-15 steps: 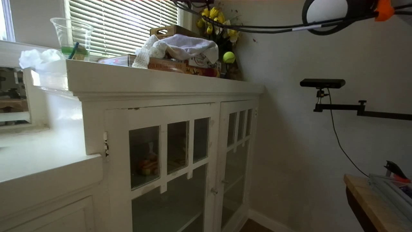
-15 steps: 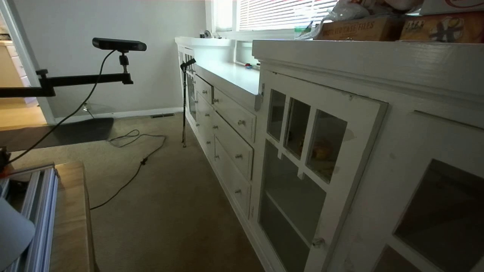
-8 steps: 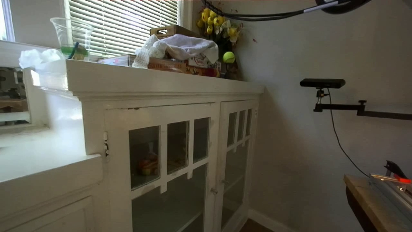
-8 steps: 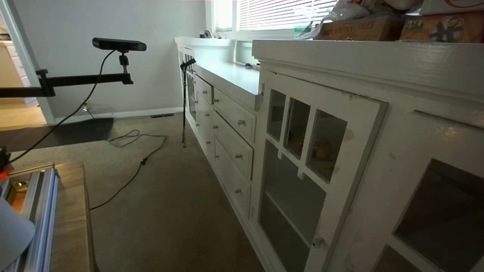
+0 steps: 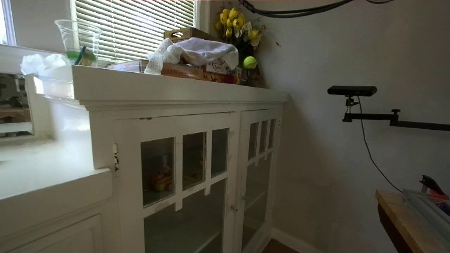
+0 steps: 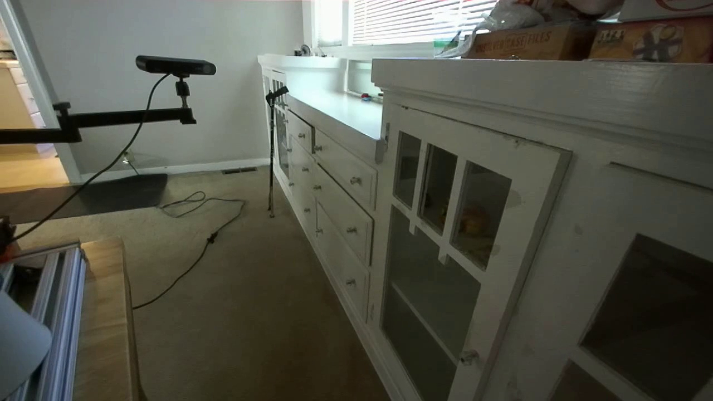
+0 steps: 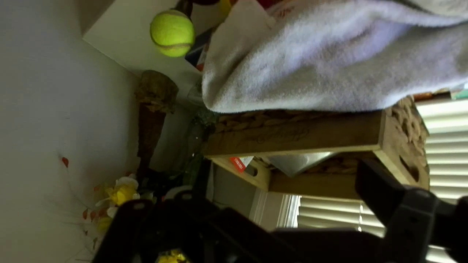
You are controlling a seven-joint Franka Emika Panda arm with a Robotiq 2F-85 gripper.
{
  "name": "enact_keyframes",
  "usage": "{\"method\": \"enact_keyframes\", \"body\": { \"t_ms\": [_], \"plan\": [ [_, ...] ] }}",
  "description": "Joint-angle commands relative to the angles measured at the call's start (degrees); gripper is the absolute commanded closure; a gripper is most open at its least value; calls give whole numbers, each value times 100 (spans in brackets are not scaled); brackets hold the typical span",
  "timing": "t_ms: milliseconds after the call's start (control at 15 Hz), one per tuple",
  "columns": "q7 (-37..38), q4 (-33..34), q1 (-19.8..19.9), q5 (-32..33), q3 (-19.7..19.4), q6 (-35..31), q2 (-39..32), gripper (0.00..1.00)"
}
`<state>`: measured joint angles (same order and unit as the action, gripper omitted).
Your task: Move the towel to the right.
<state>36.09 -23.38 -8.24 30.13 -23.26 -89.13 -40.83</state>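
Note:
A white-lavender towel (image 5: 211, 51) lies draped over boxes on top of the white cabinet (image 5: 175, 86) in an exterior view. In the wrist view the towel (image 7: 329, 62) fills the upper right. My gripper (image 7: 285, 175) shows only in the wrist view, as dark fingers spread wide at the lower left and right. It is open with nothing between the fingers. The towel is apart from the fingers, above them in that picture. A wooden crate (image 7: 292, 137) with a woven bottom shows past the gap. I cannot make out the towel in the exterior view along the drawers.
A tennis ball (image 5: 250, 62) and yellow flowers (image 5: 233, 21) stand by the wall right of the towel. A clear cup (image 5: 79, 42) stands at the cabinet's left end. Boxes (image 6: 529, 42) sit on the cabinet top. Arm cables (image 5: 299, 13) hang at the top.
The arm part at the upper right of an exterior view has gone out of the top of the picture, and the cables have risen. The towel has not moved.

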Motion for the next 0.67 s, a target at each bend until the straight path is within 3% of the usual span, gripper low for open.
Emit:
{"method": "enact_keyframes", "body": {
  "t_ms": [0, 600],
  "plan": [
    [-661, 0, 115, -353, 392, 713, 208, 0],
    [-976, -73, 417, -1532, 1271, 2174, 449, 0]
  ]
}}
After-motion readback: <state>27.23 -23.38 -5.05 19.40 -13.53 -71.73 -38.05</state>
